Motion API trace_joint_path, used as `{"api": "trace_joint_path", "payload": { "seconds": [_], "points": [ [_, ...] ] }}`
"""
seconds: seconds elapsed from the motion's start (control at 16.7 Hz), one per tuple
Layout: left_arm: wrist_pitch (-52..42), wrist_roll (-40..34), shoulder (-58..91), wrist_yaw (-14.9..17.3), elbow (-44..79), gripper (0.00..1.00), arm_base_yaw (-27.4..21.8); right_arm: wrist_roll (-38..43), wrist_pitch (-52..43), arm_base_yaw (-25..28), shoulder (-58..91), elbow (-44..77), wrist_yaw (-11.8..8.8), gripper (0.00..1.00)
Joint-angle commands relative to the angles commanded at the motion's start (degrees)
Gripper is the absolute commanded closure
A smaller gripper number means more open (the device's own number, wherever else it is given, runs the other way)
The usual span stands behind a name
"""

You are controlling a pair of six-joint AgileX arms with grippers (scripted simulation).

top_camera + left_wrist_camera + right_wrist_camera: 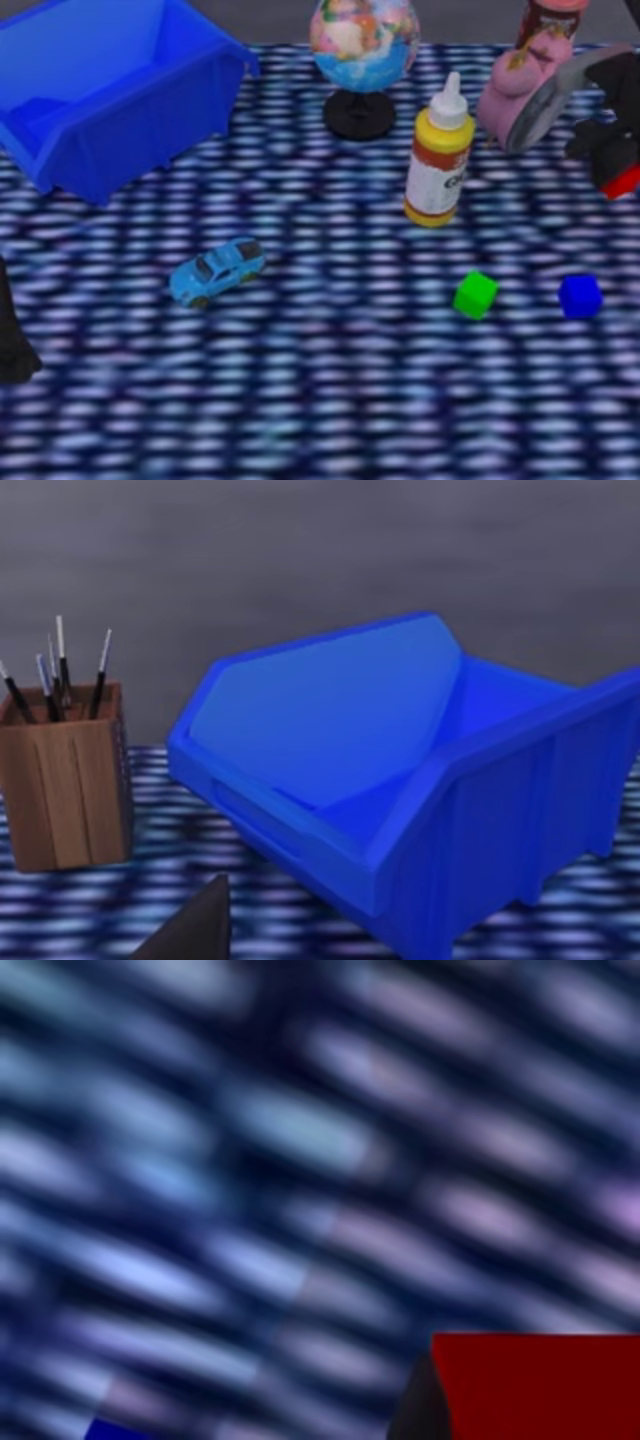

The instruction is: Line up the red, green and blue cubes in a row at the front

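1. While the right arm is working, the left gripper (12,350) is sitting parked at the left edge of the table; its fingers are not showing clearly enough in any view, so I cannot tell whether they are spread or pressed together.
2. Lying near the left gripper, the light-blue toy car (217,271) is taking no part, and the blue bin (100,90) is standing at the far left.
3. Moving right, the green cube (476,294) is resting on the patterned cloth (330,400), right of centre and nearer than the yellow glue bottle (438,160).
4. Sitting to its right and clearly apart, the blue cube (580,296) is making a rough row with the green one.
5. Hanging at the far right edge, the right gripper (618,178) is pinching the red cube (622,183); the right wrist view is showing that cube (535,1385) up close above the cloth.
6. Judging by this, the red cube is being carried, and the next move is calling for bringing it nearer and setting it down in line with the other two.
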Motion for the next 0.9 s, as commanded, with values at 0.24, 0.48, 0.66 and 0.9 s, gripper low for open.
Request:
{"api": "trace_joint_path", "payload": {
  "seconds": [0.24,0.48,0.66,0.9],
  "points": [
    [0.00,0.00,0.00,0.00,0.00,0.00,0.00,0.16,0.13,-0.26,0.21,-0.10,-0.02,1.00],
    [0.00,0.00,0.00,0.00,0.00,0.00,0.00,6.17,-0.51,4.61,0.75,0.93,0.21,1.00],
    [0.00,0.00,0.00,0.00,0.00,0.00,0.00,16.51,-1.42,11.95,1.24,1.90,0.56,1.00],
    [0.00,0.00,0.00,0.00,0.00,0.00,0.00,36.15,-2.98,24.64,1.62,2.40,0.99,1.00]
  ]
}}
